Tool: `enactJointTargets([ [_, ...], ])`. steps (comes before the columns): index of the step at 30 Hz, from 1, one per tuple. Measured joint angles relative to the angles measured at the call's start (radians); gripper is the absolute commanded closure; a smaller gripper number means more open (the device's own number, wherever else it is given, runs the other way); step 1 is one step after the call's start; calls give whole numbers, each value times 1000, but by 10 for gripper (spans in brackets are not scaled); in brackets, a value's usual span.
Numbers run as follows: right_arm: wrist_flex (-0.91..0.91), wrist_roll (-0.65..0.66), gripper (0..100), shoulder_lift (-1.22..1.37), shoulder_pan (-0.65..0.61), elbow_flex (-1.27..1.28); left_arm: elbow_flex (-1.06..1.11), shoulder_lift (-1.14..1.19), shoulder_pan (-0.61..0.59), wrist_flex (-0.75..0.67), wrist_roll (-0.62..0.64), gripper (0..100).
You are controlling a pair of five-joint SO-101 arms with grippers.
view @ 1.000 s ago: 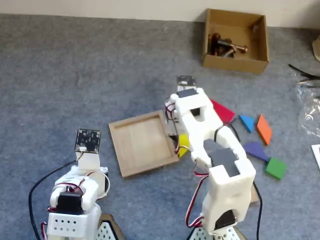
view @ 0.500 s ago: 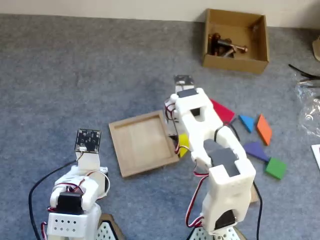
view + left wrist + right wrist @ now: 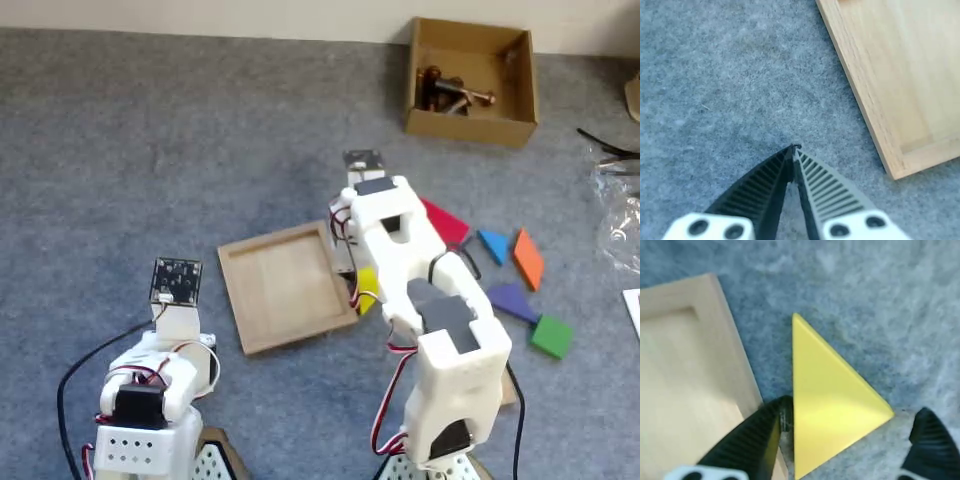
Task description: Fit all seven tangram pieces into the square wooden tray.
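The square wooden tray (image 3: pixel 285 288) lies empty on the grey carpet, mid-table. Just off its right edge lies a yellow triangle (image 3: pixel 366 290), mostly hidden under my right arm (image 3: pixel 400 240). In the right wrist view my right gripper (image 3: pixel 855 409) stands open astride the yellow triangle (image 3: pixel 827 405), one finger (image 3: pixel 757 440) against the tray's rim (image 3: pixel 735 355). Further right lie a red piece (image 3: pixel 446 223), blue triangle (image 3: pixel 492 243), orange parallelogram (image 3: pixel 528 258), purple triangle (image 3: pixel 513 300) and green square (image 3: pixel 551 336). My left gripper (image 3: pixel 794 149) is shut over bare carpet beside the tray's corner (image 3: pixel 895 165).
A cardboard box (image 3: pixel 470 110) with metal parts stands at the back right. Clear plastic and dark cables (image 3: pixel 615 190) lie at the right edge. My left arm (image 3: pixel 160 390) sits at the front left, short of the tray.
The right arm's wrist has crept slightly toward the far left above the yellow triangle. The left arm and the pieces have not moved.
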Motion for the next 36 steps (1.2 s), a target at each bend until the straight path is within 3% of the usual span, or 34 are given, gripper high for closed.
enactJointTargets([
  [9,0,6,639,0,-15,0,0,0,0,0,0,995],
  [14,-25,6,719,0,-18,0,0,0,0,0,0,995],
  [36,-38,6,724,0,20,0,0,0,0,0,0,995],
])
